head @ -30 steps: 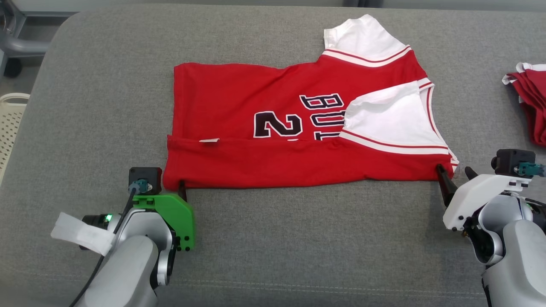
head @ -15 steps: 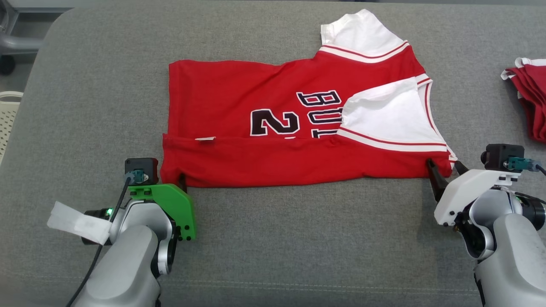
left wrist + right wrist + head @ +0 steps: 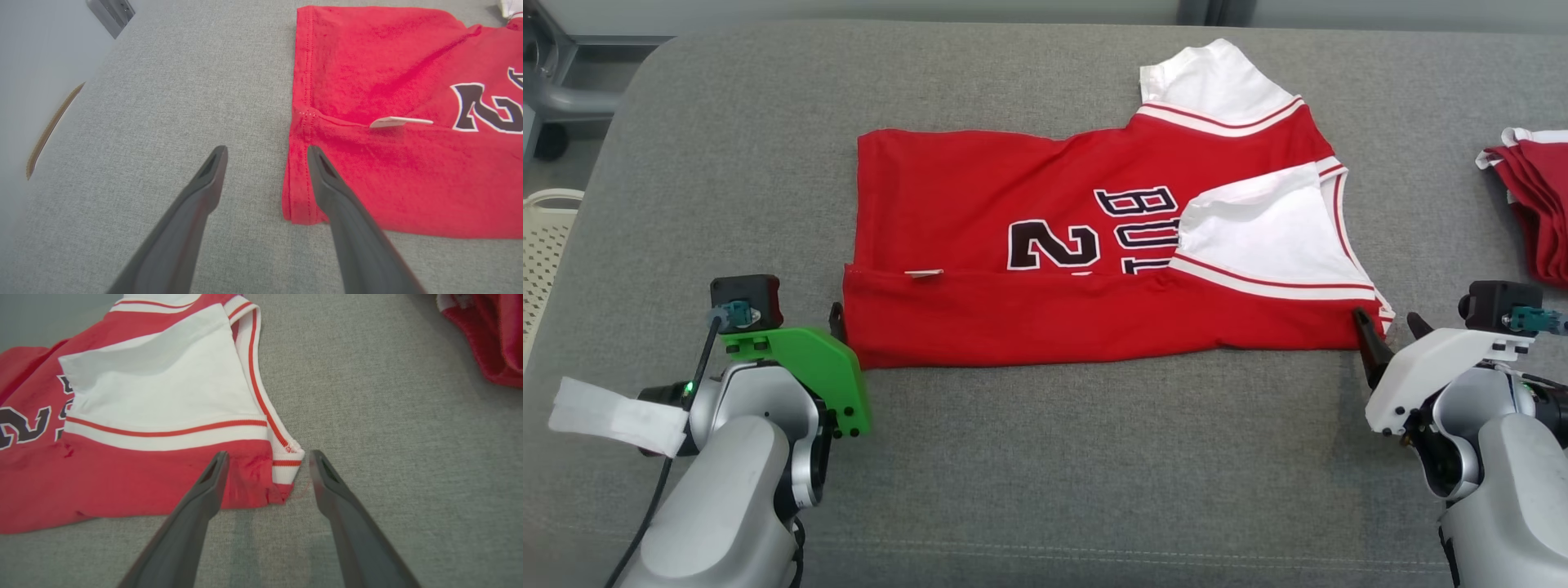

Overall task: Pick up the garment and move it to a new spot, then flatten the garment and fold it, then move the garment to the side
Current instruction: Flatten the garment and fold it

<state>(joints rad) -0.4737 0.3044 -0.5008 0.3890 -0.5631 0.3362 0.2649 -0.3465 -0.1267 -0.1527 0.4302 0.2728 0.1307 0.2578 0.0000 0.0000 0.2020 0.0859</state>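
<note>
Fingers (image 3: 347,228) apart beside red jersey (image 3: 1013,188), black "BU" and "2"

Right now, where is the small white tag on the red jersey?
In the head view the white tag lies on the left part of the jersey, at the edge of its folded flap, left of the printed 2.

Lettering on the red jersey (image 3: 980,188)!
Black, white-edged "BU" sits just left of the white sleeve (image 3: 1258,233), a "2" further left; the rest is hidden.
</note>
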